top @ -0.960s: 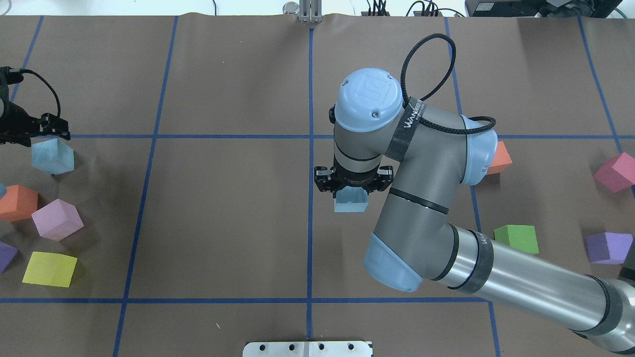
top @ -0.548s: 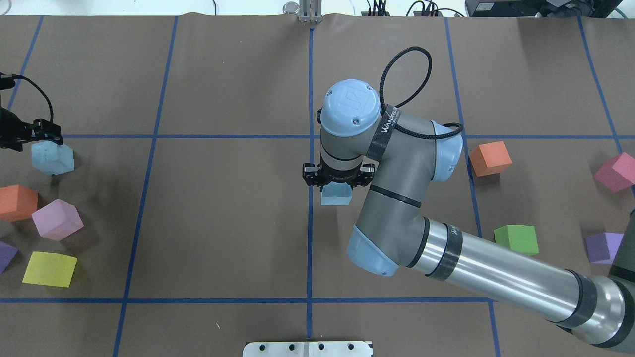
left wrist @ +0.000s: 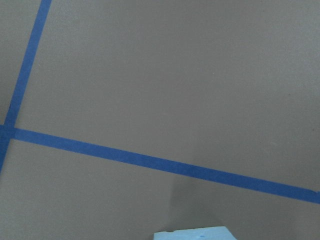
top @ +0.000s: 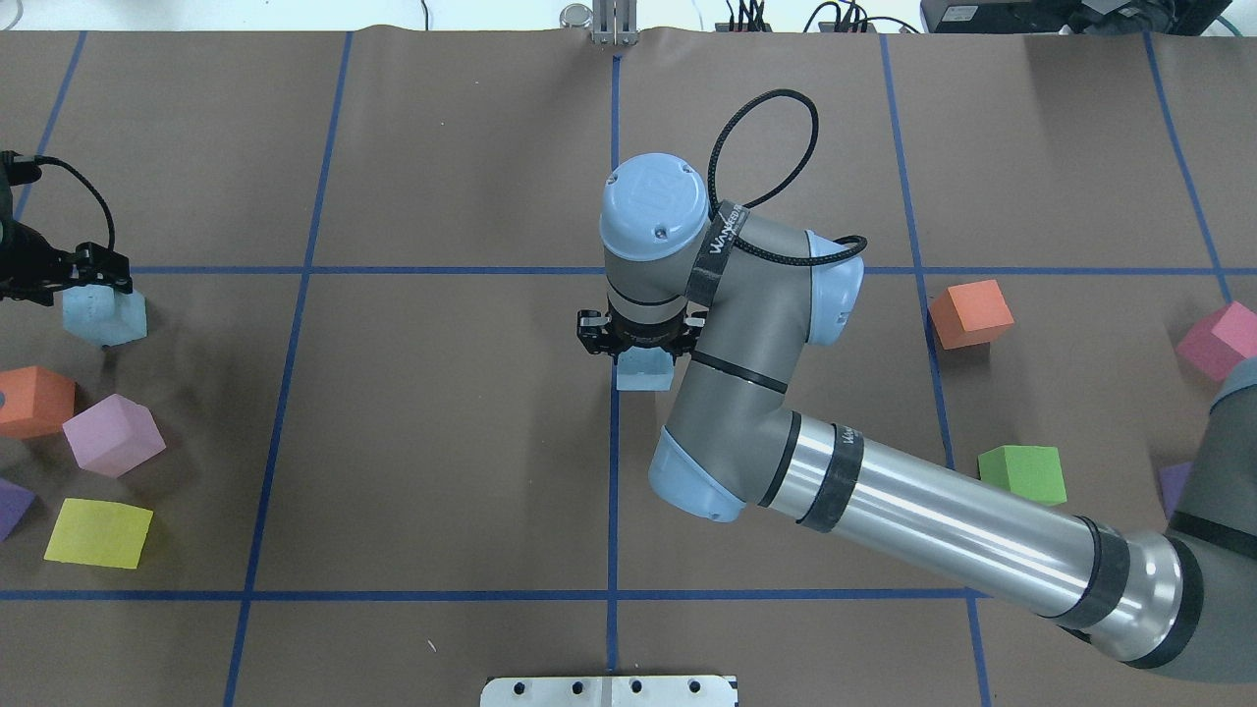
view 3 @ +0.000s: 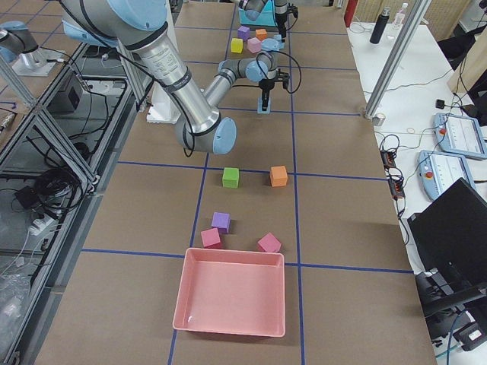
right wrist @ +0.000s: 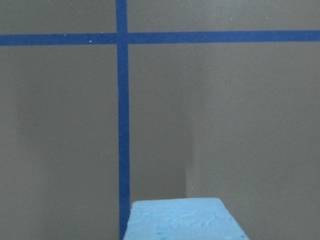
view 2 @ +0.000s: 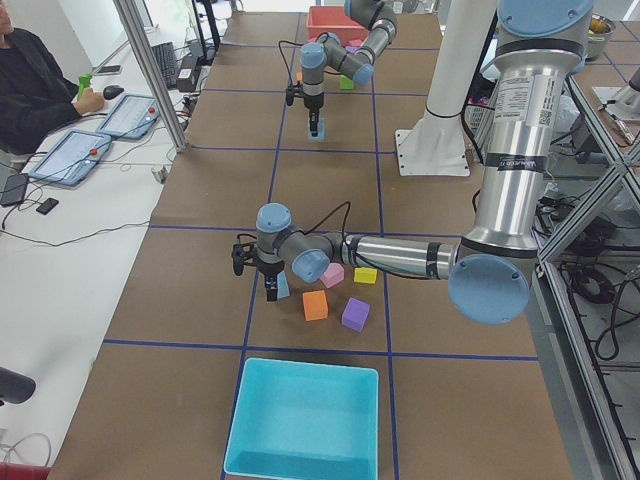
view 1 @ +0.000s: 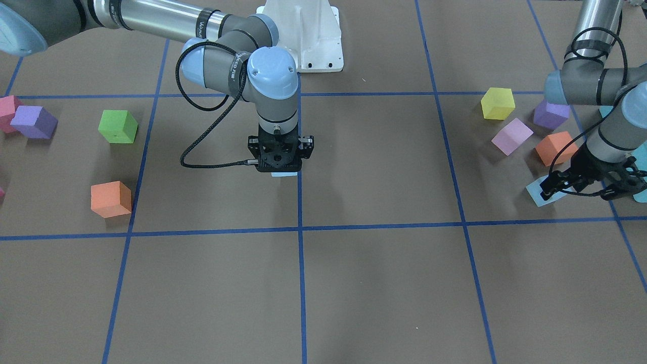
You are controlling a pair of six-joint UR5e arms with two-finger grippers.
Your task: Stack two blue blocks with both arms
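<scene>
My right gripper (top: 638,342) is shut on a pale blue block (top: 643,376) and holds it low at the table's centre line; in the front view the gripper (view 1: 281,164) hides all but a sliver of it (view 1: 284,174). The block's top fills the bottom of the right wrist view (right wrist: 182,220). The second blue block (top: 103,314) sits at the far left. My left gripper (top: 61,275) stands low over it with its jaws spread; the front view shows the gripper (view 1: 591,188) and a corner of the block (view 1: 542,194). The block's top edge shows in the left wrist view (left wrist: 195,234).
Near the left block lie orange (top: 34,401), lilac (top: 113,434), yellow (top: 98,532) and purple (top: 12,506) cubes. On the right lie orange (top: 970,312), green (top: 1023,473) and pink (top: 1218,339) cubes. A turquoise bin (view 2: 305,415) and a red bin (view 3: 232,296) stand at the table's ends.
My right arm has carried its blue block leftward to the centre line and lower. My left gripper has come down closer over the left blue block, which has not moved.
</scene>
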